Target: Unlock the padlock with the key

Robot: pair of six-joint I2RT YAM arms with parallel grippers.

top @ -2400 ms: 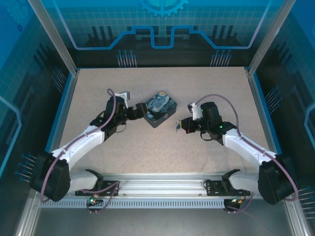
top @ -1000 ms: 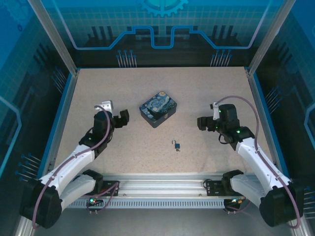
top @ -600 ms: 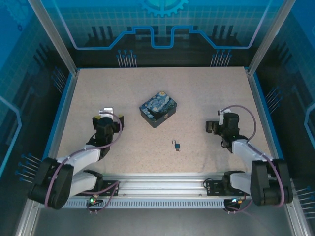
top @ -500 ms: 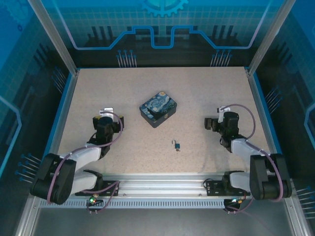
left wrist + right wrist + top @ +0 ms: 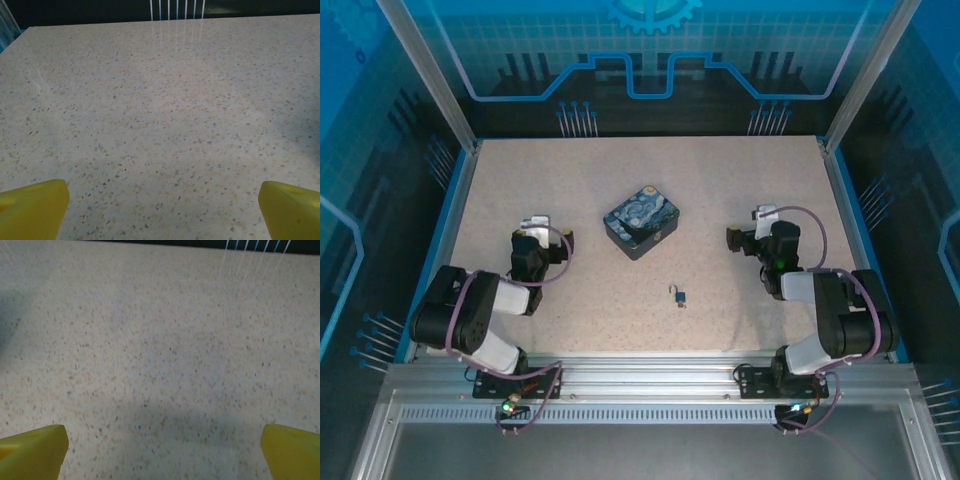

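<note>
Broadly, the speckled counter [image 5: 720, 180] carries a painted tin [image 5: 641, 220] mid-field. The left end effector [image 5: 160, 207] and right end effector [image 5: 162, 447] hold nothing, and the wrist views show their yellow fingers spread wide. The top view is too coarse for that, yet it places the padlock [image 5: 677, 294] near the front, between the arms and well apart from both. It is likely light, rigid and slippery, best pinched across its flat body. The key I cannot separate from it.
</note>
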